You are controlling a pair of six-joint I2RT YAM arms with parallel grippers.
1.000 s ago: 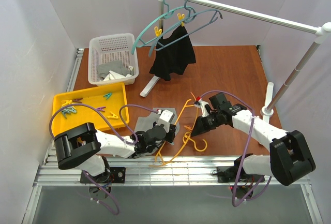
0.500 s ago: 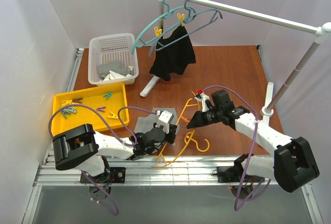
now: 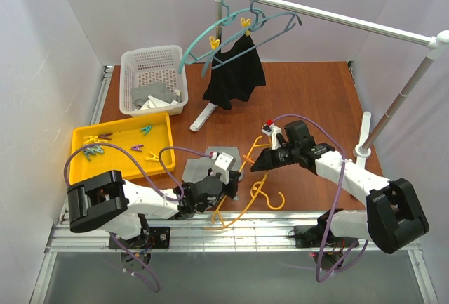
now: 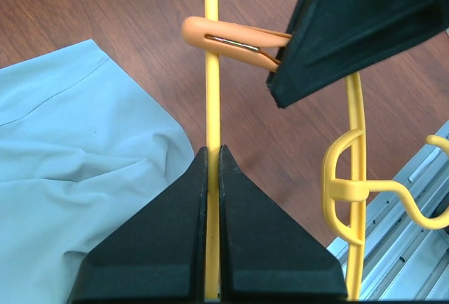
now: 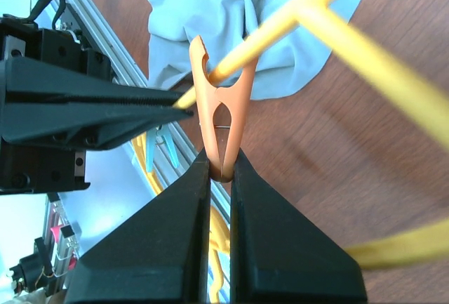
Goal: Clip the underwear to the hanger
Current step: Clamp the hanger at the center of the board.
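**Orange plastic clothes peg point(image 5: 219, 114) bites the thin yellow plastic hanger point(image 4: 212, 100)**

The left end effector point(image 4: 212, 153) is pressed together and pinches the long bar of the hanger. The right end effector point(image 5: 222, 163) is pressed together too. It pinches the tail of the peg, and the peg's mouth sits around the same bar, a bit further along.

The small soft grey underwear point(image 4: 77, 177) lies flat on the brown wooden tabletop point(image 3: 309, 93), just beside the bar, near the left end effector.

To do this step well, I think the peg must bite cloth and bar together. Right now the peg looks like it holds only the bar. So the edge of the underwear should go over the bar first. The left side should hold the hanger very still while that happens.

The left wrist view shows the bare gap between the cloth and the peg. The right wrist view shows the peg's mouth around the bar. Only the top view shows the whole hanger and its curly hook.
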